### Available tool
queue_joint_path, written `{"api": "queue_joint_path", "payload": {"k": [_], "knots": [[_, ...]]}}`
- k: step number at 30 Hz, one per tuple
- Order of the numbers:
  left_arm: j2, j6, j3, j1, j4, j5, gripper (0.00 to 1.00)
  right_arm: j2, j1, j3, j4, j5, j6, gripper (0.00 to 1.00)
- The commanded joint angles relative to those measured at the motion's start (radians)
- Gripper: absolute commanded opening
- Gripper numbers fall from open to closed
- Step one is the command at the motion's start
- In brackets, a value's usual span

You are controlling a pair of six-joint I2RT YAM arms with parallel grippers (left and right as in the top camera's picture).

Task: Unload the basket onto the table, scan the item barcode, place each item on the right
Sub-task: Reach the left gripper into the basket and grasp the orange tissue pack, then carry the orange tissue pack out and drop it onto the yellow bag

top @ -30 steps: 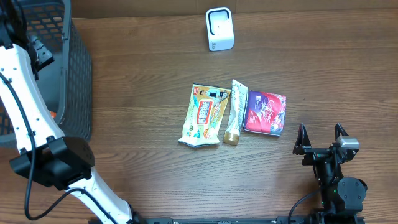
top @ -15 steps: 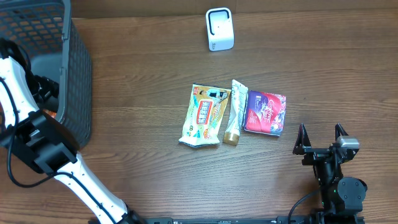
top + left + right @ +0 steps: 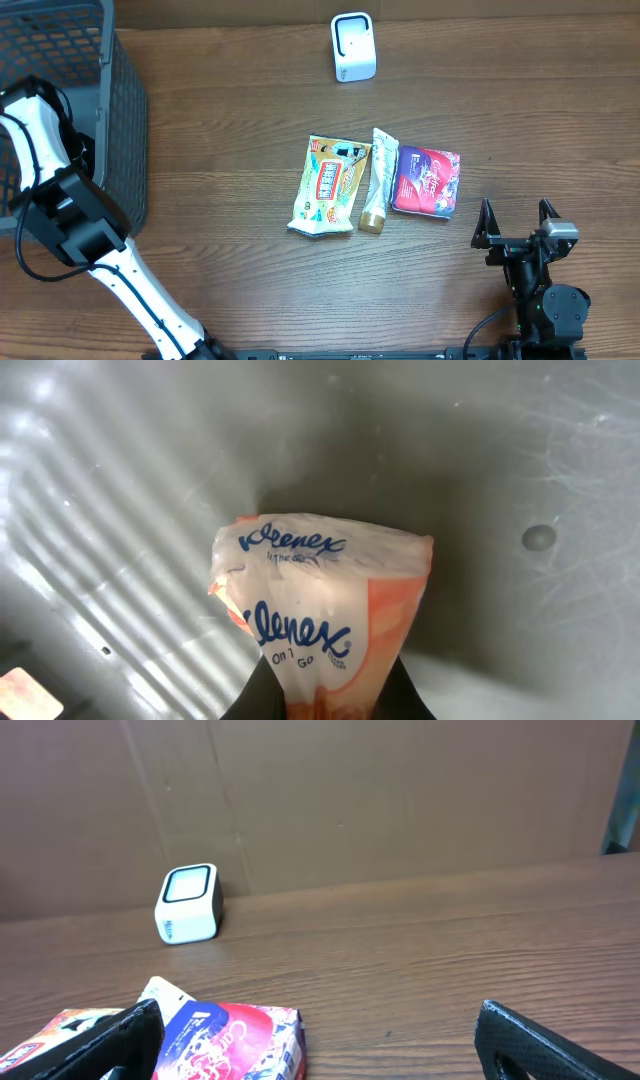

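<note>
One tissue pack [image 3: 320,620] is pinched by the left fingers [image 3: 252,702]; the right fingers [image 3: 110,1040] are spread wide. Three packets [image 3: 377,180] are laid mid-surface [image 3: 250,100].

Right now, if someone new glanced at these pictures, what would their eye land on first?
Probably the orange-and-white Kleenex pack pinched in the left gripper, filling the left wrist view, apparently inside the black mesh basket at the table's left edge. Next, the row mid-table: a yellow snack packet, a tube and a purple box, with the white scanner beyond. The right gripper sits open, near right.
</note>
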Motion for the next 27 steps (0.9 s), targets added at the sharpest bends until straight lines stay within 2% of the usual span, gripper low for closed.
{"api": "queue_joint_path", "payload": {"k": [1,6,8,13,16,22,27], "knots": [[0.008,-0.002,0.092,0.005,-0.042,0.004,0.04,-0.007,-0.002,-0.010,0.006,0.002,-0.004,1.00],[-0.116,-0.002,0.377,0.004,-0.155,0.045,0.04,-0.007,-0.002,-0.010,0.006,0.001,-0.004,1.00],[-0.169,-0.002,0.425,0.003,-0.166,0.093,0.04,-0.007,-0.002,-0.010,0.006,0.001,-0.004,1.00],[-0.377,0.024,0.470,-0.019,-0.142,0.420,0.04,-0.007,-0.002,-0.010,0.006,0.001,-0.004,1.00],[-0.459,0.063,0.470,-0.067,-0.133,0.536,0.04,-0.007,-0.002,-0.010,0.006,0.001,-0.004,1.00],[-0.516,0.112,0.469,-0.288,-0.163,0.539,0.04,-0.007,-0.002,-0.010,0.006,0.002,-0.004,1.00],[-0.500,0.114,0.393,-0.600,-0.234,0.526,0.04,-0.007,-0.002,-0.010,0.006,0.001,-0.004,1.00]]}}
